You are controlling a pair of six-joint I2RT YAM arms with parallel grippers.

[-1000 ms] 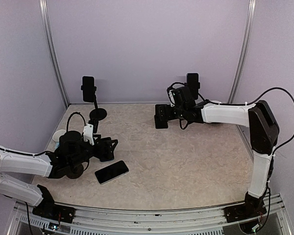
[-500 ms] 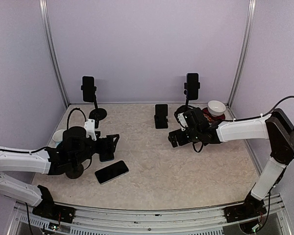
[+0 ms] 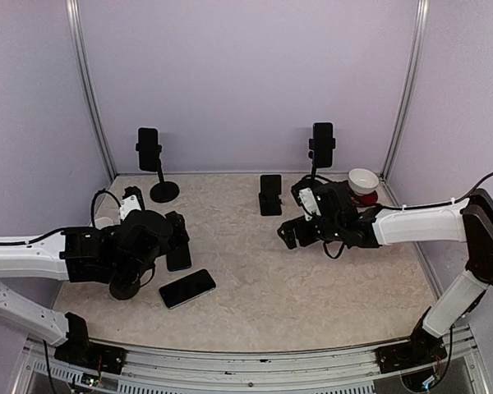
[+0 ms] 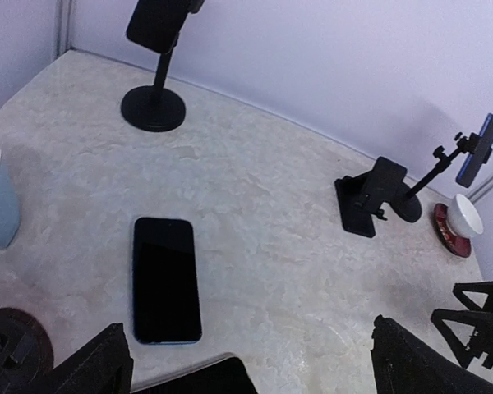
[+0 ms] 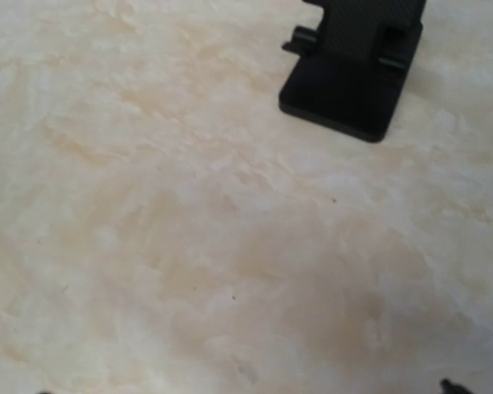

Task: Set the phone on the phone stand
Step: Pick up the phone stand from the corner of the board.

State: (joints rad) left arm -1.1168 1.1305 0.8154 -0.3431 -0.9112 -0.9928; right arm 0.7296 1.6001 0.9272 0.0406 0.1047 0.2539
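Top: phone [image 3: 187, 288] flat on table [image 3: 263, 287], just beside left tool [image 3: 179, 249]. Right tool [image 3: 289, 235] near stand [image 3: 270, 194].
Left wrist: tool spread wide, empty; phone well apart from stand.
Right wrist: tool open, empty; stand base ahead.

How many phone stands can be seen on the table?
3. One pole stand stands at the back left, a second pole stand at the back right, and a low desk stand at the back centre. The left arm may hide more.
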